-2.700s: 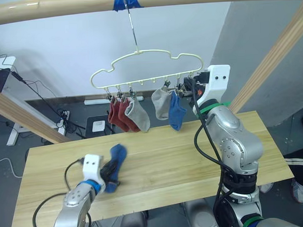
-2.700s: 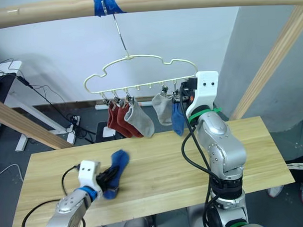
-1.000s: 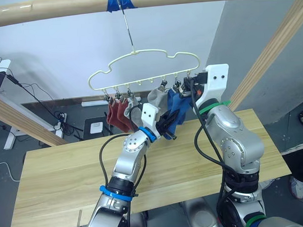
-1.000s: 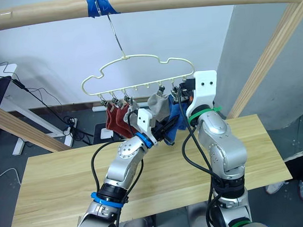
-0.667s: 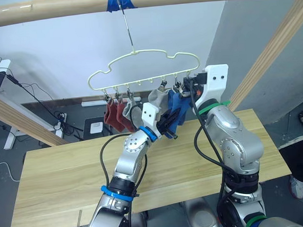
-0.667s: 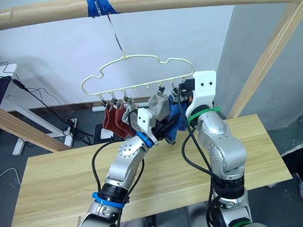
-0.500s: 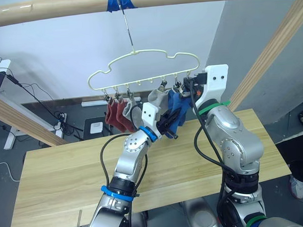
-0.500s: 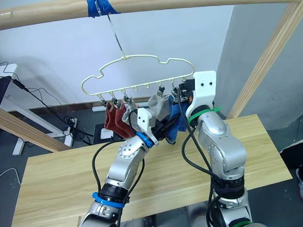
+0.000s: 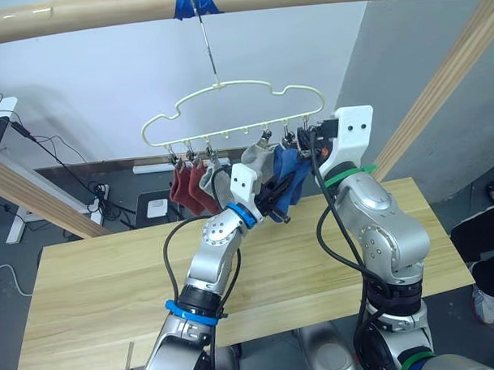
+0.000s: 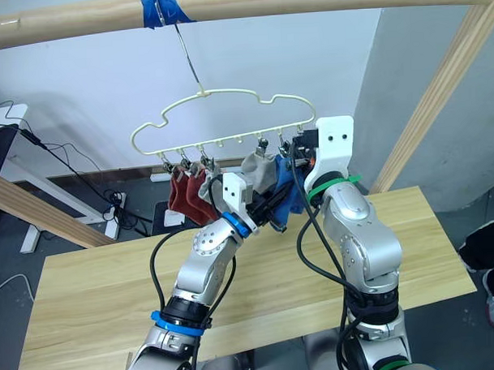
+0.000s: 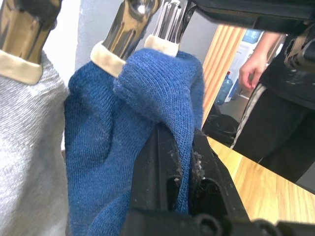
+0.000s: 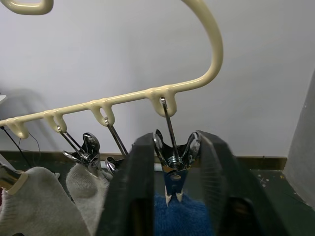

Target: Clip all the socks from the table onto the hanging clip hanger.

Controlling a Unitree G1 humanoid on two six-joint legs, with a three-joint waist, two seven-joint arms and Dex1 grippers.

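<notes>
The clip hanger [image 9: 232, 112] hangs by its hook from the wooden beam [image 9: 103, 11] above the desk [image 9: 97, 296]. On it I count 5 socks clipped earlier: 2 rust red socks [image 9: 186, 187] at the left end, then a light grey sock [image 9: 217, 182], another grey sock [image 9: 254, 162], and a blue sock [image 11: 93, 147] near the right end.

The left tool [image 11: 174, 167] is clenched on the second blue sock [image 11: 167, 98] and holds its cuff up right at the last clip [image 12: 173, 164], touching the blue sock beside it. The right tool [image 12: 172, 172] has its 2 fingers around the wings of this last clip, but I cannot tell if it is squeezing the clip open or letting it go; the clip's tips are at the top edge of the blue fabric. I cannot tell if the fabric is already between the tips.

No socks lie on the desk in the head views, so I judge that the task is almost finished: only this 6th sock is left. What remains is to make sure that the cuff is in the clip and the clip is closed on it, then to release both tools and move away
</notes>
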